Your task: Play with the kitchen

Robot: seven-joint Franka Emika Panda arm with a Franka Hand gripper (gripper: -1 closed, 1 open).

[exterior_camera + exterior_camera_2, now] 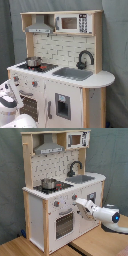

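Perhaps end effector [78, 202] in front of kitchen [42, 215] oven.

White arm reaching level, gripper [79, 202] pointing forward
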